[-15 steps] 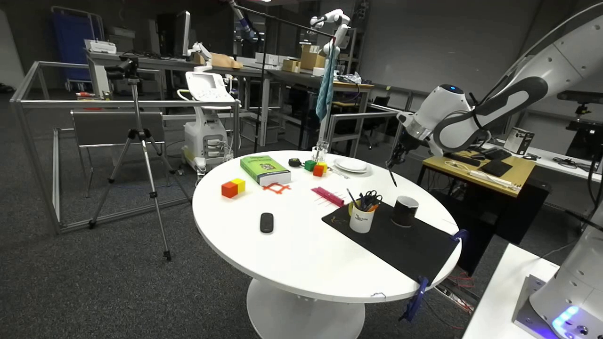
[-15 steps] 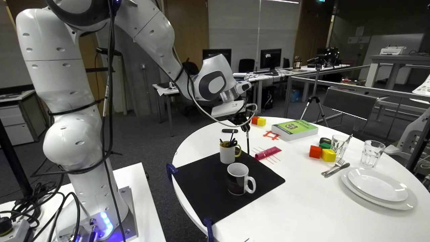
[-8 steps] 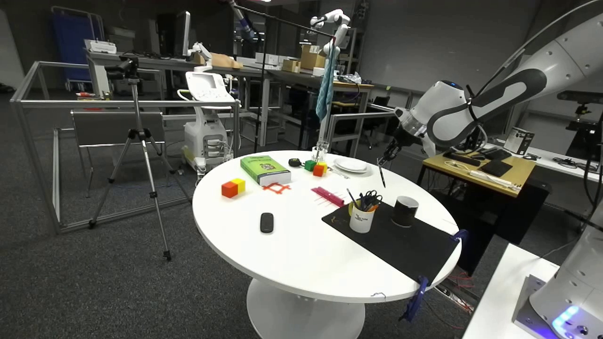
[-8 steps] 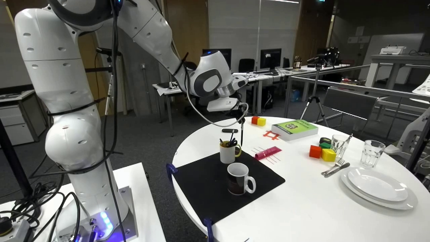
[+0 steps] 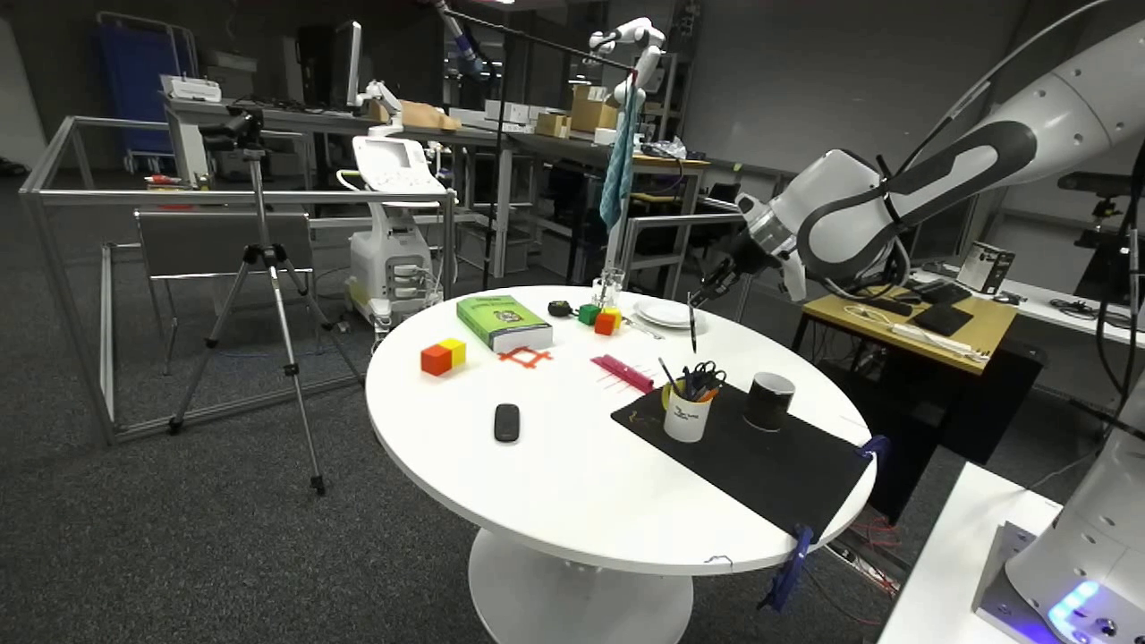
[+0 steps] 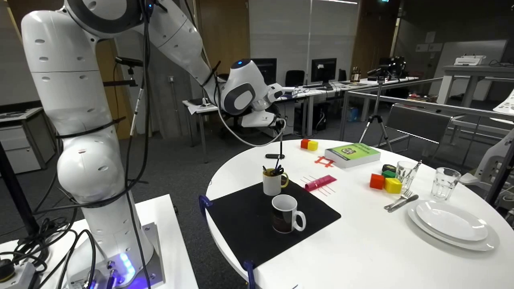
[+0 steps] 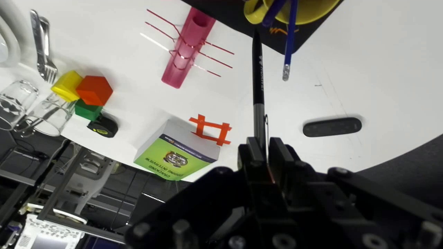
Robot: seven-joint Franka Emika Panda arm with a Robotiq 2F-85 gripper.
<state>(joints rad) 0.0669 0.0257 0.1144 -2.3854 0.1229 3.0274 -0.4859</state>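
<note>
White round table (image 5: 555, 483), black mat (image 6: 245, 216) on it, pen mug (image 6: 271, 185) on the mat, fingers (image 7: 255, 152) up above with a pen (image 7: 258, 76).
Mat sits at the table edge; pen mug stands upright on it, dark mug (image 6: 282, 220) near it. Fingers narrow, pinched on the pen's upper part. Pen hangs near vertical in both exterior views, lettered black end down, clear of the table. Key relation: pen mug is below the fingers, pen's long axis runs down toward its handle side; in the wrist view the lower end shows just short of the yellow handle (image 7: 255, 15). Reads as a slight sideways offset; can't tell the height gap. Smallest: blue pencil (image 7: 290, 45) leaning out of the pen mug, beside the pen, gap between them.
</note>
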